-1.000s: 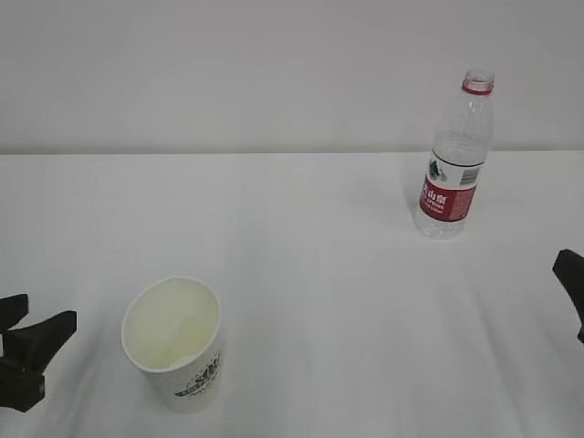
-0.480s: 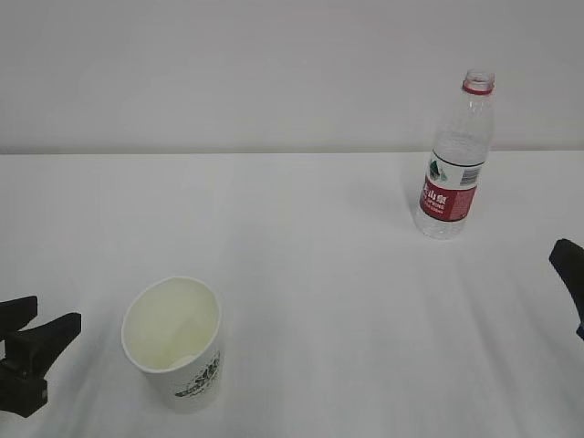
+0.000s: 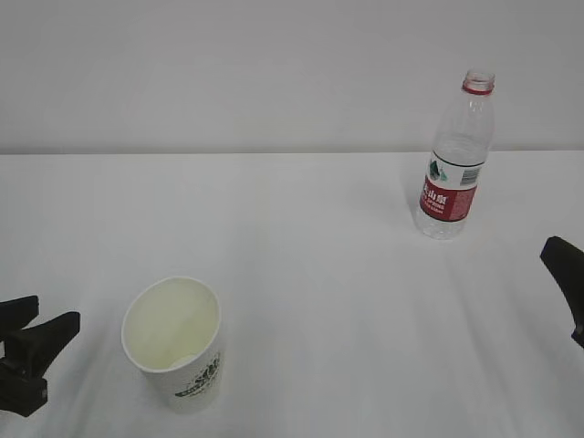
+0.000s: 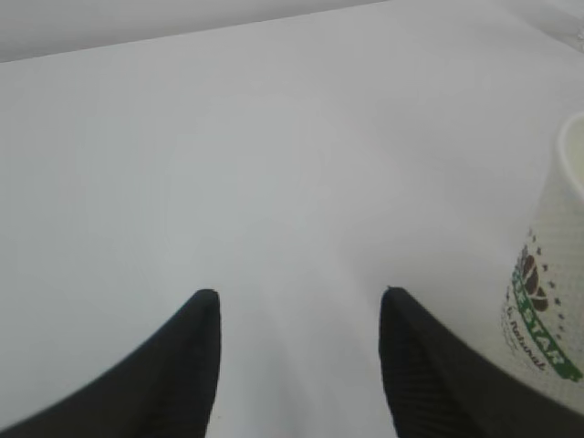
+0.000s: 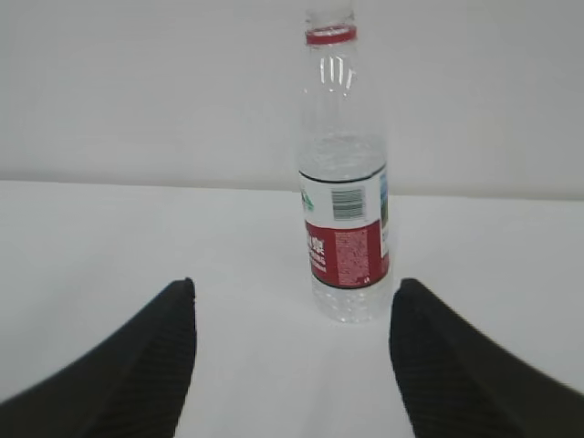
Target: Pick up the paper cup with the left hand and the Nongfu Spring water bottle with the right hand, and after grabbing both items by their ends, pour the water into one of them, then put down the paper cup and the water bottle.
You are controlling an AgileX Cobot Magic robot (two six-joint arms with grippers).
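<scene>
White paper cup (image 3: 173,342) with green-black logo; clear, red-labelled water bottle (image 3: 453,157).

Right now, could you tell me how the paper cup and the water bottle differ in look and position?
The paper cup is white, opaque and short with a wide open mouth; the water bottle is clear, taller and narrow-necked, with a red label. The cup stands near the front left, the bottle far back right. Both stand upright, uncovered and untouched on the white table.

The table (image 3: 310,255) is seen by the exterior view from the front, at a downward slant, facing the back wall (image 3: 228,73). Each wrist view is set low behind its own jaws, looking forward along the tabletop. The cup (image 3: 175,345) is shared with the left wrist view (image 4: 552,283), the bottle (image 3: 453,160) with the right (image 5: 345,182).
</scene>
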